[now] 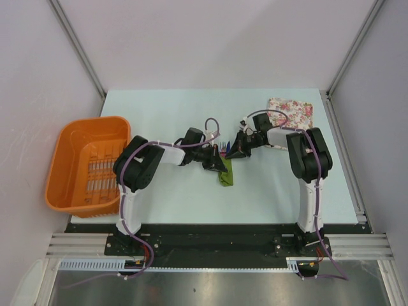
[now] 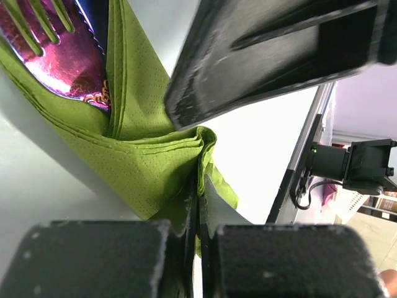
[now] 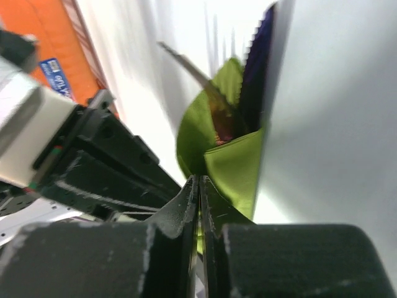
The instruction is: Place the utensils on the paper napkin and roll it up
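The olive-green paper napkin lies folded at the table's middle, between both grippers. Dark blue-purple utensils stick out of its far end. In the left wrist view the napkin wraps a shiny purple fork. My left gripper is shut on a folded edge of the napkin. In the right wrist view the napkin curls around a dark utensil. My right gripper is shut on nothing, just over the napkin. The two grippers nearly touch over the napkin.
An orange basket stands at the table's left edge. A pink-and-white floral pad lies at the back right, behind the right arm. White walls close in the table on three sides.
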{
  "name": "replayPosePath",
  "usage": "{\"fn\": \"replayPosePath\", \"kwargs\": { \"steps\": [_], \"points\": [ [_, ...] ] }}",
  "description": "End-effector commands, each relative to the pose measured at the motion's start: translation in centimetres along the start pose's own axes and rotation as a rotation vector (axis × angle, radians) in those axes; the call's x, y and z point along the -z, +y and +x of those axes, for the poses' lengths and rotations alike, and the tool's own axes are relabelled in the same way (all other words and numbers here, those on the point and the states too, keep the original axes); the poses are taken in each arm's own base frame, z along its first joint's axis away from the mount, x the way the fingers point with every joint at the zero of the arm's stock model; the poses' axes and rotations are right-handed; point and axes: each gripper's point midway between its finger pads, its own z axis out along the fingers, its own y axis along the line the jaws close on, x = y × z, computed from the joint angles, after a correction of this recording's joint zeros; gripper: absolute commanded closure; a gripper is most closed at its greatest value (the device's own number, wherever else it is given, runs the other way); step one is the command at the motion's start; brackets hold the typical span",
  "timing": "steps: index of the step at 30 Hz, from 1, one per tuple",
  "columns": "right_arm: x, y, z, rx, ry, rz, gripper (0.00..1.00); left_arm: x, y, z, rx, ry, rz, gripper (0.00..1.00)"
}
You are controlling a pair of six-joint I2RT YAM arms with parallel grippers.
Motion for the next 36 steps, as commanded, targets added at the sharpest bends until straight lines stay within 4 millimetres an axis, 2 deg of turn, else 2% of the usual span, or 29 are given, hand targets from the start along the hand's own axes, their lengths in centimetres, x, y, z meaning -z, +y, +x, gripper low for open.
{"fn": "replayPosePath", "kwargs": {
  "steps": [1,6,14,20,25,29,32,36],
  "points": [
    [-1.4,-2.3,0.9,-0.003,0.028,0.032,0.94,0.5,1.8,0.4,-0.015,-0.003,-0.057,1.0],
    [-2.5,-3.7,1.9,0.008,0.052,0.067,0.96,0.7,0.8,-0.2,-0.029,-0.015,-0.039,1.0],
    [-3.2,-7.0,3.0,-0.009,0.063,0.16,0.98,2.3,-3.3,-1.9,-0.079,-0.067,0.042,0.94],
    [-3.4,-7.5,2.8,-0.006,0.053,0.18,0.99,2.8,-5.6,-2.4,-0.1,-0.082,0.09,0.93],
    [-3.6,-7.7,3.0,-0.009,0.052,0.197,1.0,2.4,-6.2,-2.5,-0.107,-0.085,0.103,0.93],
    [-3.8,-7.7,3.2,-0.004,0.051,0.209,1.0,1.3,-6.8,-2.4,-0.101,-0.077,0.114,0.94],
    [-4.1,-7.7,3.4,-0.003,0.053,0.214,1.0,0.2,-6.6,-2.1,-0.086,-0.072,0.109,0.94],
    [-4.3,-7.7,3.5,-0.005,0.056,0.219,1.0,-1.0,-4.9,-1.6,-0.047,-0.059,0.07,0.94]
  ]
}}
